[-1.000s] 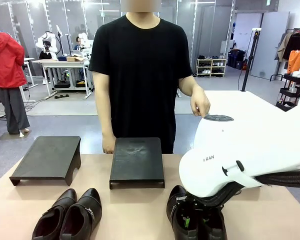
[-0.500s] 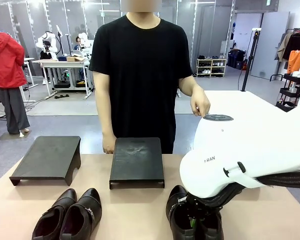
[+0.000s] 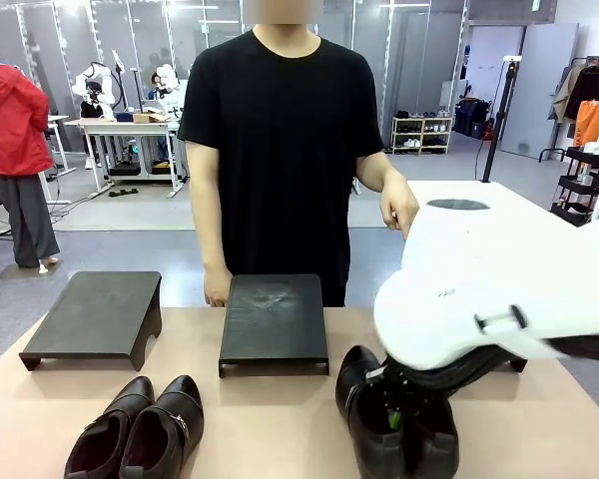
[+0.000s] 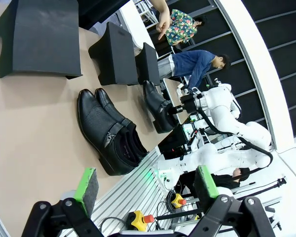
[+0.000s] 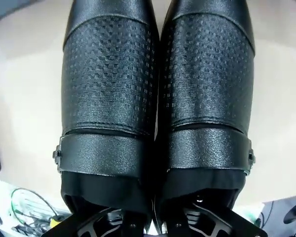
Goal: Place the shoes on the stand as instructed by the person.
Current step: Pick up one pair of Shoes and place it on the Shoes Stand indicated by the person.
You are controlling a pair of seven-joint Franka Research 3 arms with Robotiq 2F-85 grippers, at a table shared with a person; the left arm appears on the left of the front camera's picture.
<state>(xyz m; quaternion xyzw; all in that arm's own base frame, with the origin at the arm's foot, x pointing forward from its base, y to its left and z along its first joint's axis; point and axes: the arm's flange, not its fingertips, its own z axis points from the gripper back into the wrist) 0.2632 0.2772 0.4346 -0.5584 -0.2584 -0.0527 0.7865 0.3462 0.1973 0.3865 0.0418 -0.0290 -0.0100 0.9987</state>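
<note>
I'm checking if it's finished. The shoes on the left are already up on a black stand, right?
No. The shoes on the left are down on the table, in front of a black stand, not up on it. The front view shows it.

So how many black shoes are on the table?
4. The left pair stands side by side at the near left of the table; the right pair is at the near right, partly covered by the white arm.
</note>
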